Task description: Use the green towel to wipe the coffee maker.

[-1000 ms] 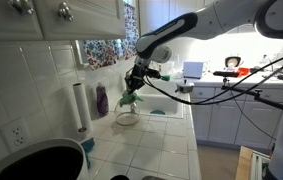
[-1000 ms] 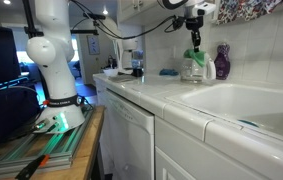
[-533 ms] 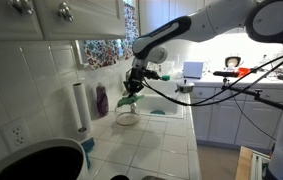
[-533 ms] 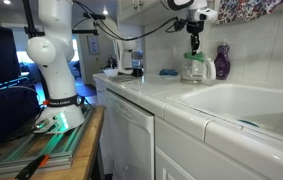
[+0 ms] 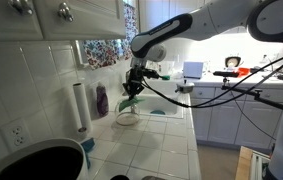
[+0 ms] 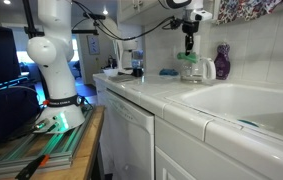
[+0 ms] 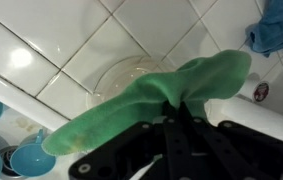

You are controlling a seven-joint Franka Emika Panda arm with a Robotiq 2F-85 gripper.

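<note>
Green towel [image 7: 151, 100], clenched in the jaws, stretches lower-left to upper-right above what seems a glass vessel [image 7: 116, 78].

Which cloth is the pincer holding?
The green towel, clamped in the pincer and draped above the glass pot; the blue cloth lies apart, untouched.

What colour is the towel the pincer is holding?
The towel is plain green, clearest in the wrist view.
</note>
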